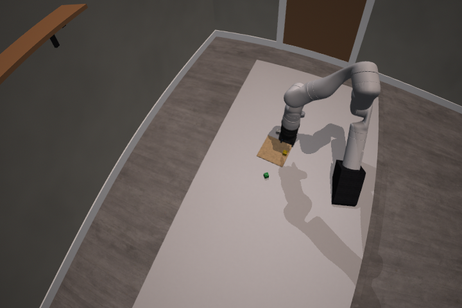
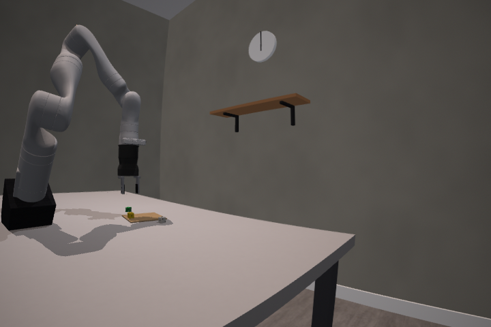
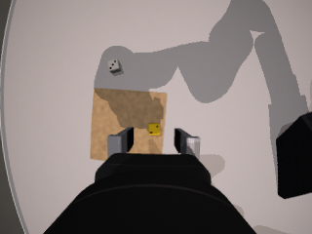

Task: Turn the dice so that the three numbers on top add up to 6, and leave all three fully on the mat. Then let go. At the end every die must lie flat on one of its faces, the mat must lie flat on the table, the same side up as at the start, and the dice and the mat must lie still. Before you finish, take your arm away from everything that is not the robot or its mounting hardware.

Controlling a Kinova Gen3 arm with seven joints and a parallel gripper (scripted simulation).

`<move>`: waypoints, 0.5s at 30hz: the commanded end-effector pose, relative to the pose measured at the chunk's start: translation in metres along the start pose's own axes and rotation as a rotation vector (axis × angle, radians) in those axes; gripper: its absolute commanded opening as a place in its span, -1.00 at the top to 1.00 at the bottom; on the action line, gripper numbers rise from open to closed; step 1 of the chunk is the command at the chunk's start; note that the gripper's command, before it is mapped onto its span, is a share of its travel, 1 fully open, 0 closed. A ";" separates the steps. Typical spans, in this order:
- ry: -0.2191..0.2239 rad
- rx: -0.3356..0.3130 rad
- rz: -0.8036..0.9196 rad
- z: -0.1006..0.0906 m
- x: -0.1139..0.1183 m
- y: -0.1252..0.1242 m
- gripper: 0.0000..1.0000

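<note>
A yellow die lies on the tan mat, near its robot-side edge; its top seems to show two pips. A white die lies off the mat, in shadow beyond its far edge in the wrist view; three pips seem to show on top. A green die lies off the mat on the opposite side; its top number cannot be read and the wrist view does not show it. My gripper is open and empty, well above the mat.
The arm's black base stands on the table to the robot side of the mat. The arm's shadows cross the table and part of the mat. A wall shelf is well away.
</note>
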State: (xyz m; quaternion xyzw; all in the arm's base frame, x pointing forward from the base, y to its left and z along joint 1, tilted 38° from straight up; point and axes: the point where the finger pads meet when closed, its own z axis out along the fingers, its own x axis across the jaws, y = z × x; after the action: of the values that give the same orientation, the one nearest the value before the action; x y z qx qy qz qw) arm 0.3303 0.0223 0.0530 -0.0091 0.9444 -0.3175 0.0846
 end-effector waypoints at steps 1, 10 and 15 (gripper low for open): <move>0.000 -0.001 -0.006 0.000 0.000 0.000 -1.00; 0.010 0.004 -0.085 0.000 -0.003 -0.008 -1.00; 0.024 0.010 -0.205 0.001 -0.006 -0.019 -1.00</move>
State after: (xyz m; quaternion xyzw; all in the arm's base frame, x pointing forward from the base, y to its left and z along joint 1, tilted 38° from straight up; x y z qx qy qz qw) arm 0.3350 0.0094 0.0623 -0.0940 0.9368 -0.3337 0.0465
